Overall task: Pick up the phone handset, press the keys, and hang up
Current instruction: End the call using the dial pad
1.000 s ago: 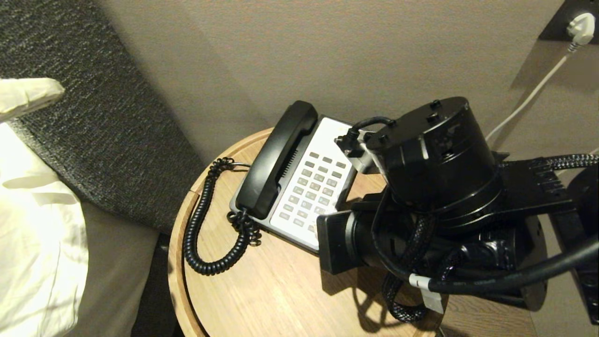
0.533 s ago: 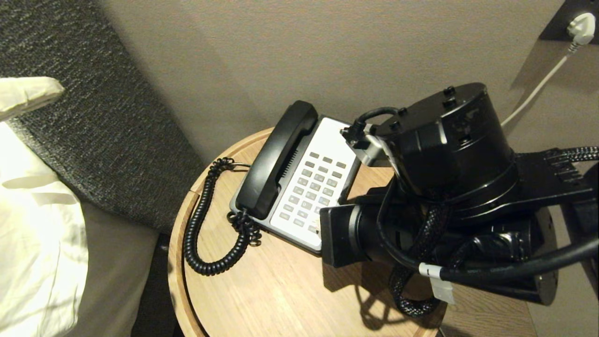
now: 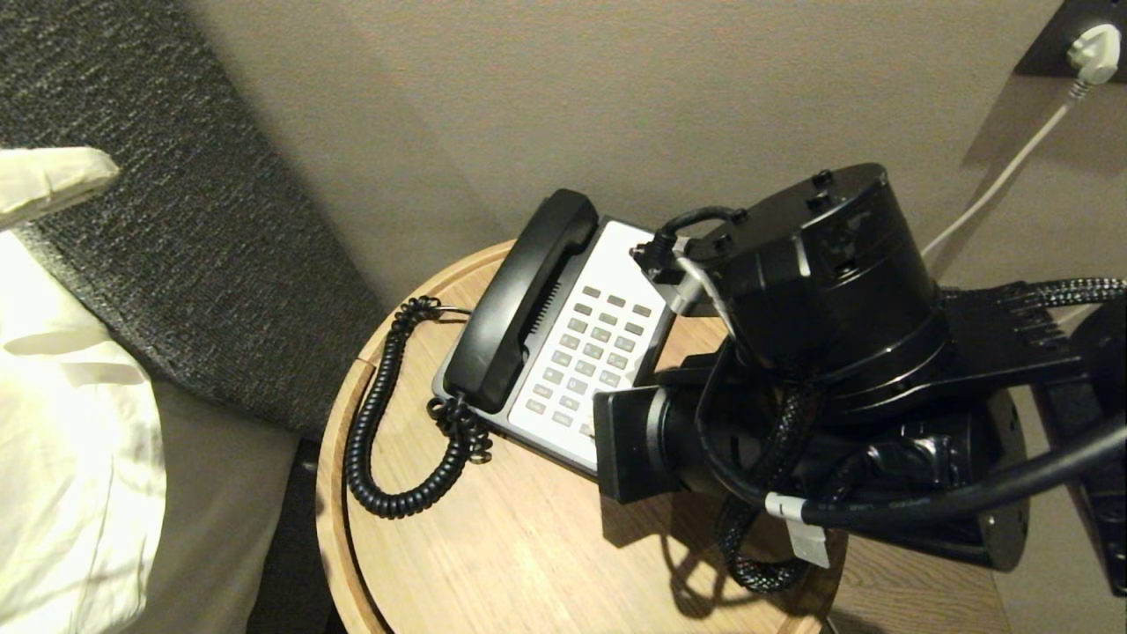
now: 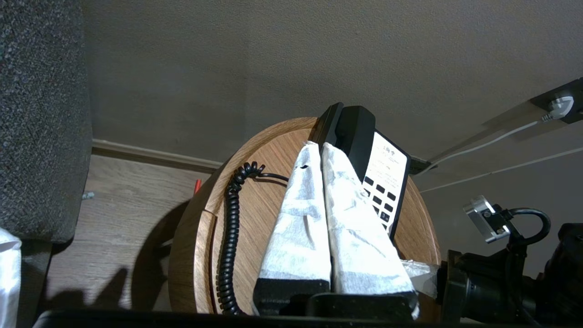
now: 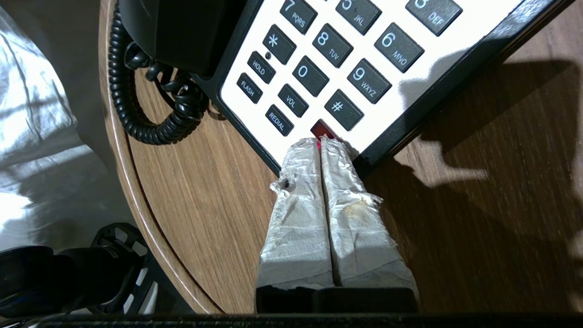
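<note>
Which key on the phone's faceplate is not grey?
The red key at the keypad's bottom edge, just below the # key; the shut right gripper tips sit against it.

round wooden side table (image 3: 493, 546), white pillow (image 3: 70, 440), white wall plug (image 3: 1092, 48)

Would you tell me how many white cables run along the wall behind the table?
2. One cable leads from the plug down toward the table; the other cable runs just below it, seen from the left wrist. More may be hidden behind the table.
</note>
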